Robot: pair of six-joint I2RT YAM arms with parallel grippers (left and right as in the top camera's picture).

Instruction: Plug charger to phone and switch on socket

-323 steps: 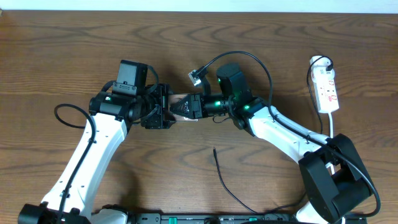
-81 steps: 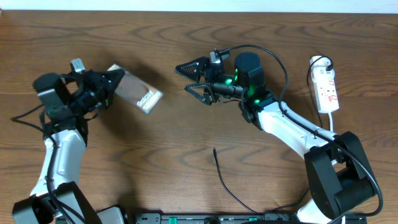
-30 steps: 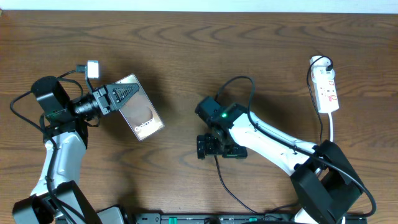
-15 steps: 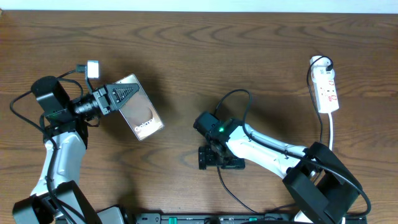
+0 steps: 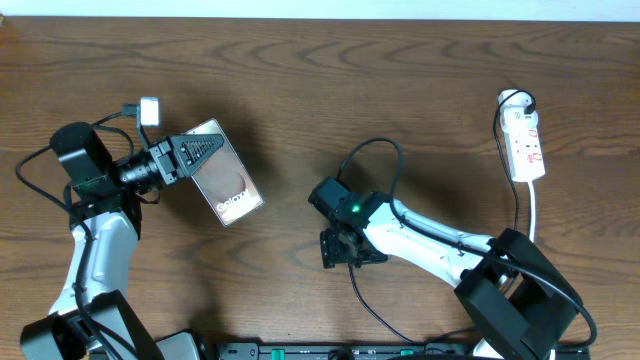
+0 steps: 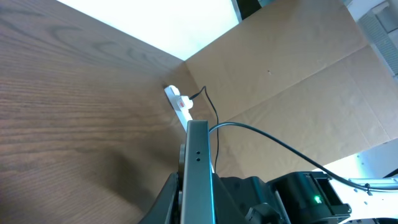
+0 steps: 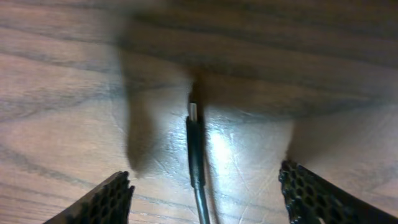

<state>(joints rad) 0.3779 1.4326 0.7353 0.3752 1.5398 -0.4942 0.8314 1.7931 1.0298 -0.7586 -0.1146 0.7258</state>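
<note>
Two things could go wrong from where I sit.

Closest to me, the charger (image 7: pixel 196 152) lies flat on the table (image 5: pixel 300 60). My right gripper (image 5: pixel 349 250) hangs over its plug end. The fingers (image 7: pixel 109 198) are apart, one on each side of the plug, and they touch nothing. The plug is thin and lies low. If the fingers shut too high they could miss it, or one could push it and roll it away. If they catch it crooked, the tip will not line up with the hole in the phone (image 5: pixel 230 185).

Farther off, my left gripper (image 5: pixel 200 152) is clamped on the phone. The phone is tilted and looks lifted off the table. The grip is at one end only, so a push from the plug could make the phone slip or swing.

Farthest away, the socket (image 5: pixel 526 140) lies at the far right of the table, well apart from both grippers. I think a poke at its switch could slide the whole strip and not press it.

Now I count: one charger, one phone, one socket with one white cord (image 5: pixel 532 200), and two grippers.
</note>
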